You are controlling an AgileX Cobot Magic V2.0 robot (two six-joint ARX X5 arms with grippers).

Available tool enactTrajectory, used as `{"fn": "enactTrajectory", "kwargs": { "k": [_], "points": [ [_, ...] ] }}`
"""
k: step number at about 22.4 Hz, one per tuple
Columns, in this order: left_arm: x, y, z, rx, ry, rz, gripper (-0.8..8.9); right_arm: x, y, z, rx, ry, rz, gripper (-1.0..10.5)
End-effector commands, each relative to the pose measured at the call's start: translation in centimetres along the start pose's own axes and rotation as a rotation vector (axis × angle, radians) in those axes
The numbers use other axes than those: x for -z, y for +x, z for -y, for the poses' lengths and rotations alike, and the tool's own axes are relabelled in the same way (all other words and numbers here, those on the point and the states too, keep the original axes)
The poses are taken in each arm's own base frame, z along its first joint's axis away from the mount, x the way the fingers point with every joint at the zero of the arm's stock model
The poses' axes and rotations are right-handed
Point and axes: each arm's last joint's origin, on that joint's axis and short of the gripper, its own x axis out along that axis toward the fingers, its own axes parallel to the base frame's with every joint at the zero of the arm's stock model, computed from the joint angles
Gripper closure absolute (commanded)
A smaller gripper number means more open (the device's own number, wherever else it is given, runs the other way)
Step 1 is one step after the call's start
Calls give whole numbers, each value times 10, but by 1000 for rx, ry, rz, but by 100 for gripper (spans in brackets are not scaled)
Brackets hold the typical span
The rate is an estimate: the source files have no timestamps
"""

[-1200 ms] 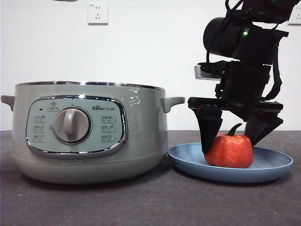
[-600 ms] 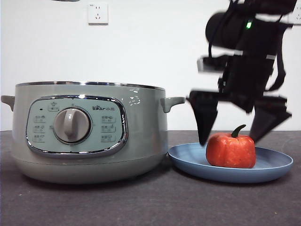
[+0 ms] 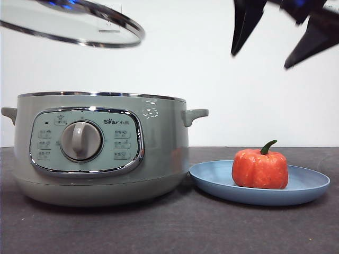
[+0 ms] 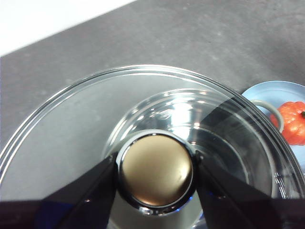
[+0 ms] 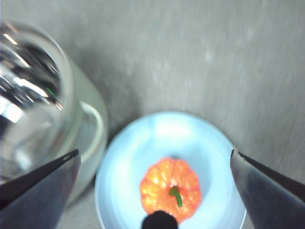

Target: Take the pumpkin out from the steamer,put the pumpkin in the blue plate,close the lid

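**Lid in the air, pumpkin on the plate**

Dark grey table (image 3: 159, 227), white wall behind with a socket (image 3: 109, 21) high up, and here's how it stands. Nearest to us on the left, the steamer (image 3: 100, 148) sits square on the table, dial and panel facing front, its chrome rim bare. Just beside it on the right, almost touching its base, lies the blue plate (image 3: 212, 180), and on that plate sits the pumpkin (image 3: 259, 168), upright, green stem curling up, nothing gripping it.

Now look up! The lid (image 3: 79, 26) hangs tilted above the steamer's left half, well clear of the rim. The left wrist view tells us who has it: the left gripper (image 4: 155, 174) has both jaws pressed against the knob (image 4: 155, 171) from either side, clamped tight, with the pot's shiny inside showing through the glass below (and the pumpkin peeking in at the edge of that view).

Over on the right, the right gripper (image 3: 278, 34) is high above the plate, blurred, jaws spread wide and holding nothing. Its own camera looks straight down on the pumpkin, centred on the plate between those parted jaws, with the steamer's handle (image 5: 93, 129) just beside the plate.
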Motion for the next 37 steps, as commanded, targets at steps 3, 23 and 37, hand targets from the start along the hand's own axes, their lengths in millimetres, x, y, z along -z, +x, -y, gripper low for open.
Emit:
{"fn": "enactTrajectory", "kwargs": {
  "k": [3,23,37],
  "points": [
    [-9,26,3,36,-32,19,822,-1,-34,2,-13,15,103,411],
    [2,104,22,114,-8,-159,822,0,-71,6,41,30,232,411],
    [10,106,23,140,-7,-241,822,1,-71,6,42,29,225,411]
  ]
}}
